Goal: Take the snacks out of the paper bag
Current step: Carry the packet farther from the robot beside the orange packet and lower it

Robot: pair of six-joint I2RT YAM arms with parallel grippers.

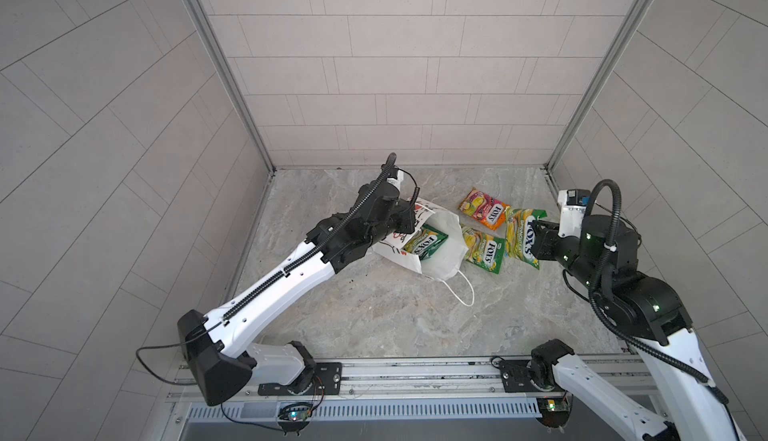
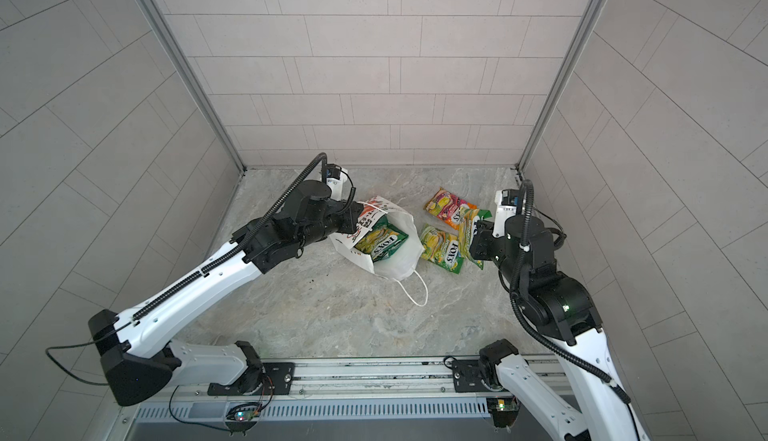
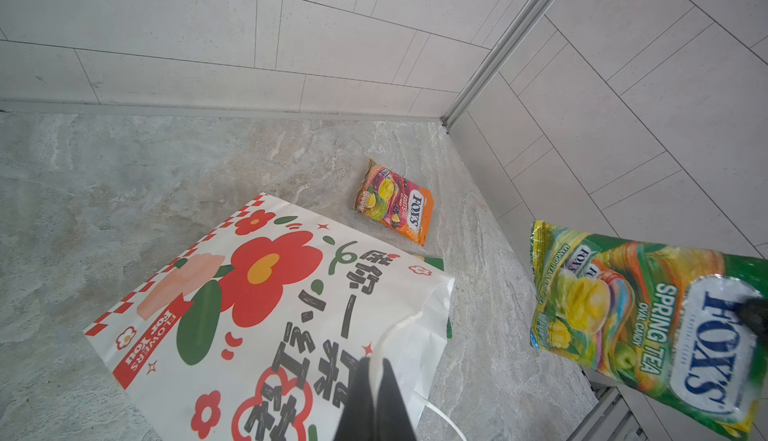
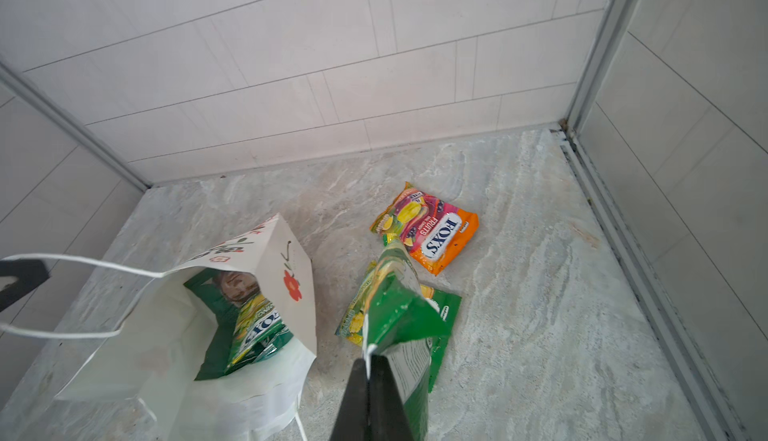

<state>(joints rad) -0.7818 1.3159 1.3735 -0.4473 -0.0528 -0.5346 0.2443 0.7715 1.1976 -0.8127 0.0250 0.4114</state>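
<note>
My right claw (image 4: 370, 370) is closest to the lens. Its two black fingers are pressed together on an edge of a Spring Tea packet (image 4: 399, 314), a glossy yellow-green FOX'S one. The packet hangs from my grip, clear of the desk (image 4: 540, 293).

Just ahead of that claw, below the hanging packet, a second yellow-green packet (image 1: 484, 250) lies flat on the desk. In the right wrist view the packet I am holding partly hides it. Farther out past the claw's tips, toward the back wall, the orange-pink packet (image 4: 432, 231) also lies flat, just beside the second one.

My left claw (image 3: 374, 370) is closed too, nipping the white cord handle (image 4: 104, 266) of the paper bag (image 3: 365, 293). The bag lies tipped on its side directly below and ahead of this claw. Its flowered face is turned up and its mouth gapes toward my right claw.

In that mouth sits a third yellow-green packet (image 4: 259, 326). Deeper in, behind it, is the dark green crisp bag (image 4: 232, 289), with a face printed on it. The other handle (image 1: 465, 289) trails loose on the desk from the bag's mouth, on the side away from my left claw and short of my right one.
</note>
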